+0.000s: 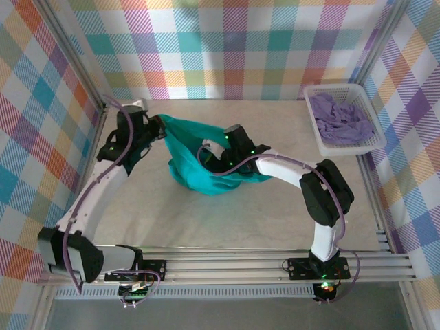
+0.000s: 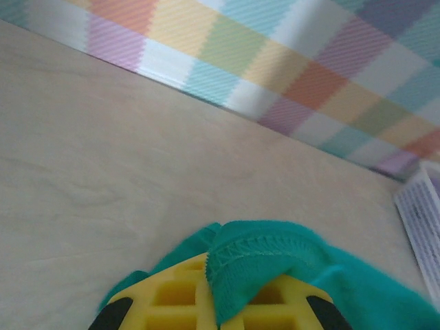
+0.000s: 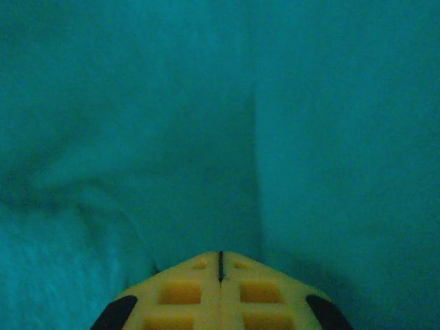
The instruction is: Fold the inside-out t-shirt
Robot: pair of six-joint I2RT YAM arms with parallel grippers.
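Progress is slight: the inside-out t-shirt [image 1: 199,165] is a bunched teal heap left of centre on the table [image 1: 227,223], partly lifted, with no flat panel or clean crease anywhere. The left gripper [image 1: 152,134] is clamped tight on a stitched hem [image 2: 254,251] at the shirt's far-left corner. The right gripper [image 3: 220,256] is buried in the cloth with its jaws pressed together; whether fabric sits between them I cannot tell. By my judgement everything remains: turning it right side out, spreading it flat, then each fold.
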